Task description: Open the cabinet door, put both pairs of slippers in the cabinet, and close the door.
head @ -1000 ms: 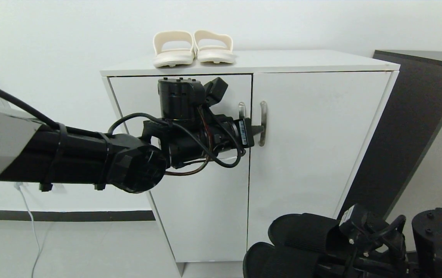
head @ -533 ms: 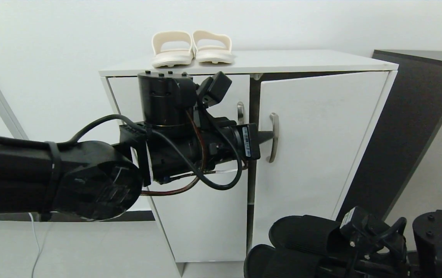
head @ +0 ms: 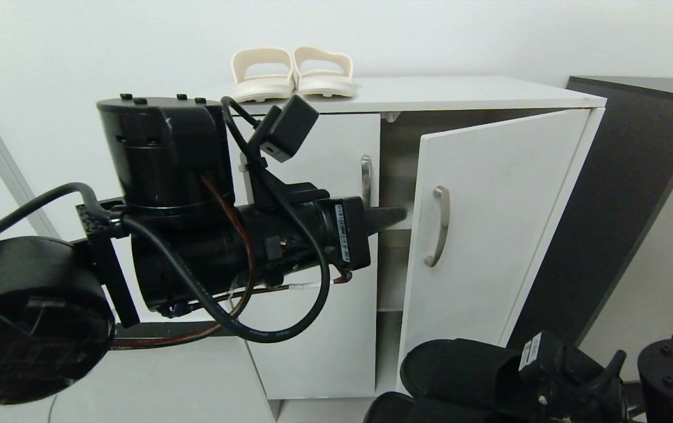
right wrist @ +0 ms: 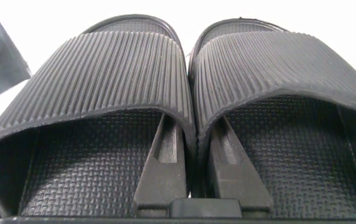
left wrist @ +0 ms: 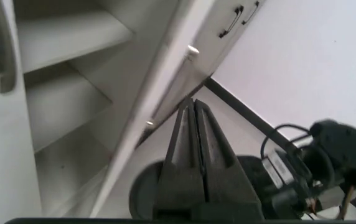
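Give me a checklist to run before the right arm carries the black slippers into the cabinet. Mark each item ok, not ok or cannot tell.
1. Right door open wide enough: partly swung out, and the gap looks narrow for a pair. Not ok.
2. Left hand off the door handle: shut, apart from it. Ok.
3. Path to the opening: the left hand sits in front of the gap. Not ok.
4. Right hand grip on the black slippers: one finger inside each, pinching the adjoining walls. Ok.
5. Room on the shelves: interior partly hidden. Cannot tell.
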Robot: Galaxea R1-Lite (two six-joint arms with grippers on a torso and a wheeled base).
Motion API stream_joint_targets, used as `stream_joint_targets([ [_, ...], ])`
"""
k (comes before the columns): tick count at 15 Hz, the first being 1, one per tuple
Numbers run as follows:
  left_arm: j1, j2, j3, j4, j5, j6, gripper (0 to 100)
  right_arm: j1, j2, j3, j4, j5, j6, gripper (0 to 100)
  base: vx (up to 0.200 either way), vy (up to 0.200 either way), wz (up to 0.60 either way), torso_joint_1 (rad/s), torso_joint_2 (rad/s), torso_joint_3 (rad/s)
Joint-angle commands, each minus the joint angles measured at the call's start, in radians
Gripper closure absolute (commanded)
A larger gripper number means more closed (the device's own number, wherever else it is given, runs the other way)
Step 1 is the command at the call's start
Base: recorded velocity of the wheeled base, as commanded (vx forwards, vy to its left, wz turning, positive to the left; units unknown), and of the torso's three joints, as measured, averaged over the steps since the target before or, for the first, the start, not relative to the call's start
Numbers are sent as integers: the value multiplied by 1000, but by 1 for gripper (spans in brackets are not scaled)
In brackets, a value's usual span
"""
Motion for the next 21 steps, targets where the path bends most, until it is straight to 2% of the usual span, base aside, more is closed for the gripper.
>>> stream_joint_targets([
  [1,9,-9,2,0,-10,-3,100,25,-8,9,-1,-1,0,100,0,0,0,0,0,0],
  [3,15,54,-38,-2,-37,-4,100,35,-9,18,-4,-1,0,100,0,0,0,0,0,0],
  [4,21,71,-50,-2,-35,-4,100,37,-9,20,-4,-1,-1,100,0,0,0,0,0,0],
  [5,40,123,-101,-2,-37,-6,100,37,-8,21,-4,1,0,100,0,0,0,0,0,0],
  [9,44,241,-220,-2,-26,-24,100,57,-8,36,-4,1,-1,100,0,0,0,0,0,0],
  [12,44,272,-234,-2,-20,-27,100,61,-8,38,-1,1,-1,100,-67,0,0,1,-1,2],
  [14,43,295,-253,-5,26,-26,100,61,-2,44,-1,1,-1,100,-200,0,0,7,0,2],
  [15,38,306,-257,-11,26,-26,100,63,1,47,-1,2,-1,100,-200,0,0,2,2,2],
  [17,3,312,-243,-52,28,-23,100,68,5,49,-1,2,-1,100,-200,0,0,-2,2,2],
  [19,-103,296,-191,-132,31,-11,100,71,8,49,-1,2,-1,100,0,0,0,0,0,0],
  [20,-132,293,-185,-144,34,-8,100,71,11,49,-2,2,-1,100,0,0,0,0,0,0],
  [21,-137,283,-185,-144,34,-8,100,71,11,49,-1,2,-3,100,0,0,0,0,0,0],
])
